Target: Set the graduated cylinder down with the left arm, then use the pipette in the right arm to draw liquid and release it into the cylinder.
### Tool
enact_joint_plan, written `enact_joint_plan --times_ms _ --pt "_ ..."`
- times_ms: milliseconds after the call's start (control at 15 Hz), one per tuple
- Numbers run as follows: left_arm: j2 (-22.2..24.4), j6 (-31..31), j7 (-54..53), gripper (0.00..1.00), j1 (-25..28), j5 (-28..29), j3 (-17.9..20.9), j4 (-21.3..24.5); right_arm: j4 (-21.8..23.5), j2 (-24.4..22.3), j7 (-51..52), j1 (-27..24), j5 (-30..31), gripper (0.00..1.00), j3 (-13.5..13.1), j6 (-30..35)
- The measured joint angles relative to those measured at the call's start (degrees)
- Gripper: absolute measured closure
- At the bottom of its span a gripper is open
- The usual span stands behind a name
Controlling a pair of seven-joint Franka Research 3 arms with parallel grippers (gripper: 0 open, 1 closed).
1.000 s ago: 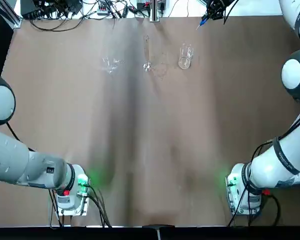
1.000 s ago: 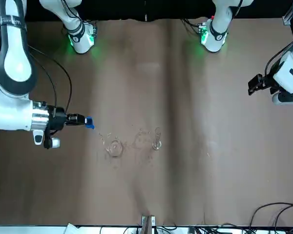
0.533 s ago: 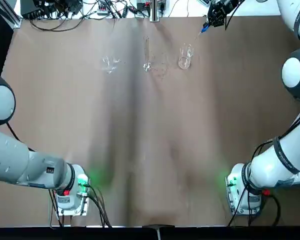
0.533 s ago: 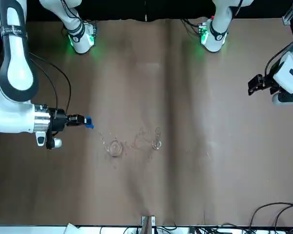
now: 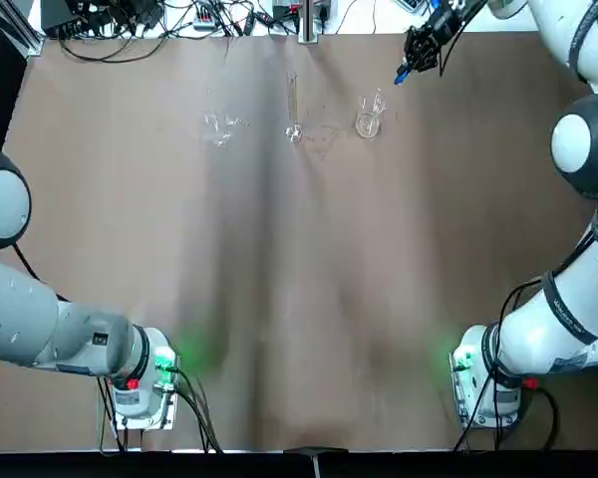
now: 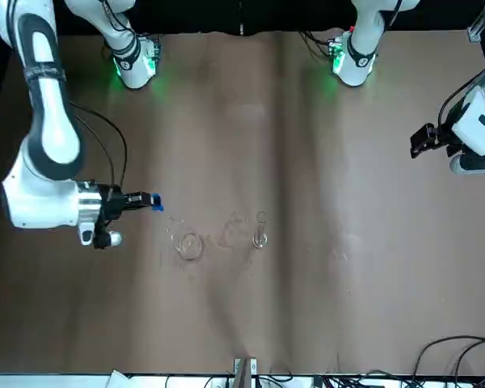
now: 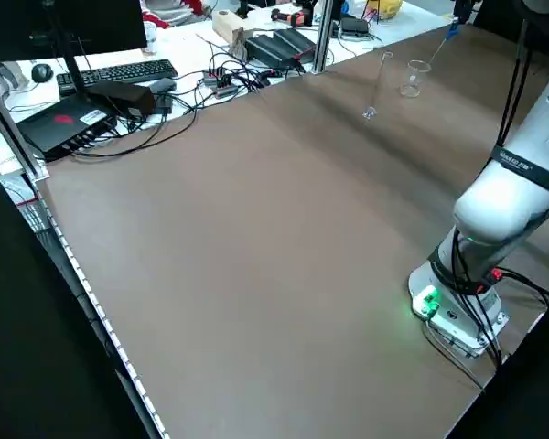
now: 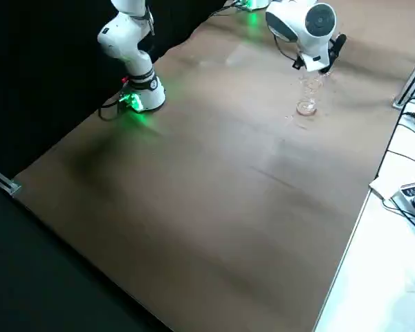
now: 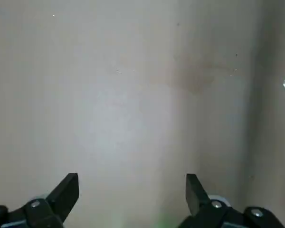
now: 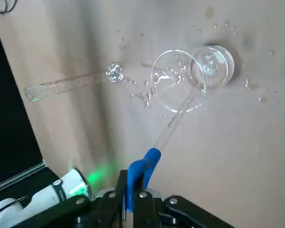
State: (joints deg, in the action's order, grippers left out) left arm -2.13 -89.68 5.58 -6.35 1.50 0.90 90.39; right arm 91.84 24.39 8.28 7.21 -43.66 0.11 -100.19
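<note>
Dial read from the robot's side of the counter (image 5: 309, 299), twelve at the far edge.

Item: left gripper (image 9: 132, 194), towards nine o'clock, fingers apart, holding nothing.
Item: graduated cylinder (image 10: 71, 85), near twelve, upright, set down; that part looks done.
Item: beaker (image 10: 216, 66), at the cylinder's three o'clock.
Item: right gripper (image 10: 133, 183), near one, fingers closed on the pipette's blue bulb (image 10: 154, 156), glass tip over the beaker. Drawing seems under way or next; release remains. Liquid level: cannot tell.
Surface: brown, droplets between glasses.
Room: monitor (image 7: 64, 41), keyboard (image 7: 128, 75), tangled cables (image 5: 130, 50), towards eleven.
</note>
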Motion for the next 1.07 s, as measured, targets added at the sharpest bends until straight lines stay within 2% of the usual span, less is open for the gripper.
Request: enact_joint_plan --times_ms 533,667,867,1067 --pt "-1.26 -1.26 -0.02 0.00 0.88 0.00 0.17 -0.01 0.12 3.47 0.09 2.94 0.46 0.93 0.01 -5.36" --pt "-1.26 -1.26 -0.02 0.00 0.89 0.00 0.17 -0.03 0.09 3.47 0.14 2.93 0.51 0.80 -0.06 -5.48" --pt "-1.26 -1.27 -0.02 0.00 0.89 0.00 0.17 -0.17 -0.14 3.45 0.14 2.69 1.06 0.51 -0.20 -5.48" --pt "-1.13 -1.26 -0.02 0.00 0.89 0.00 0.17 -0.44 -1.39 3.10 0.11 1.97 4.76 0.22 -0.36 -3.74"
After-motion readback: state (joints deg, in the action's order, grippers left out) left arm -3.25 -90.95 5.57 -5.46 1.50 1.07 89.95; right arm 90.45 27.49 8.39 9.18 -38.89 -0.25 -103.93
